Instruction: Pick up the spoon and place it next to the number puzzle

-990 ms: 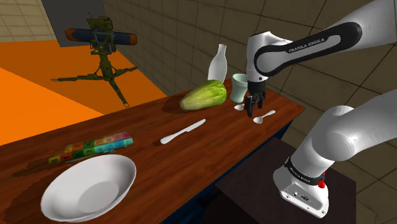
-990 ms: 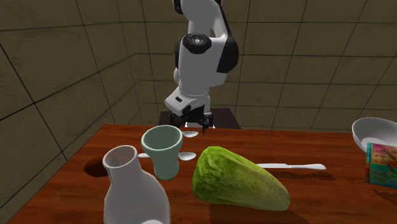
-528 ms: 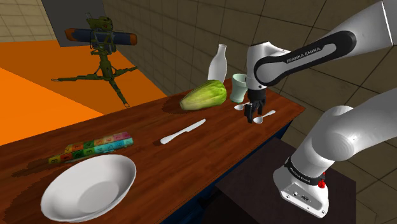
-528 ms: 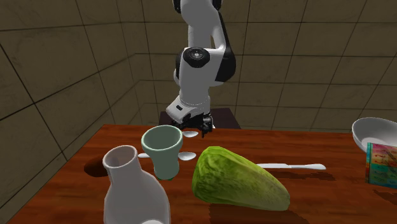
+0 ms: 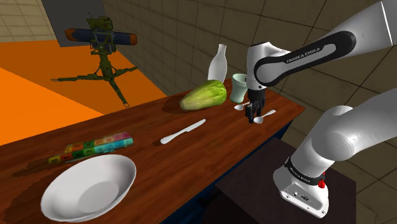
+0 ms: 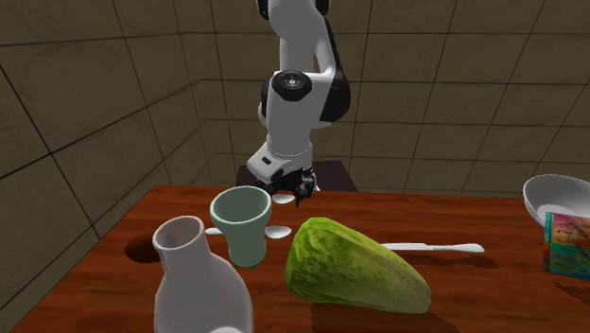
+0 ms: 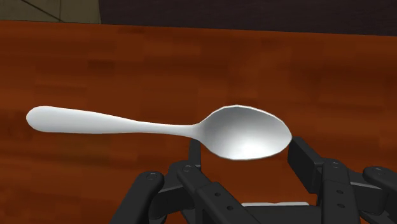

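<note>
gripper (image 7: 246,149) low over wooden table (image 5: 191,165), right by pale green cup (image 5: 239,87). fingers spread, straddling scoop end of white spoon (image 7: 191,130), not pinching yet afaict, so lined up for closing. number puzzle (image 5: 95,147) well apart, beside white bowl (image 5: 89,188), long carry imo.

second exterior view | number puzzle (image 6: 568,244), bowl (image 6: 556,199) | cut by right edge
</note>
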{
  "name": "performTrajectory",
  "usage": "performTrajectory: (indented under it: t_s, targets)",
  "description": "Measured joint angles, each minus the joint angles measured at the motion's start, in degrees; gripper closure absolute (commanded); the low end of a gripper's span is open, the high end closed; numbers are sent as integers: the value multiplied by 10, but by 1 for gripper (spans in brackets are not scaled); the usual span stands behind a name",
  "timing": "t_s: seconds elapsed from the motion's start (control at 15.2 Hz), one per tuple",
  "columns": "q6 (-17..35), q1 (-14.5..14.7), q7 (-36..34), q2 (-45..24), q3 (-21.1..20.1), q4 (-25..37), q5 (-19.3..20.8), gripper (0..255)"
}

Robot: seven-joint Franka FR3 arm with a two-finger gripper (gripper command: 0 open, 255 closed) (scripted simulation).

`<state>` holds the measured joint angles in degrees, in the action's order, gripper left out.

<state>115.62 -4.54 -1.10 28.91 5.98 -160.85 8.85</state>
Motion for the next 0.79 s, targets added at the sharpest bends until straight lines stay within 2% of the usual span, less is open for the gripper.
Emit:
performTrajectory:
  t_s: [0.53, 0.79]
  targets:
    - [0, 0, 0, 0, 0, 0, 0, 255]
    - [-31, 0, 3, 18, -1, 14, -2, 255]
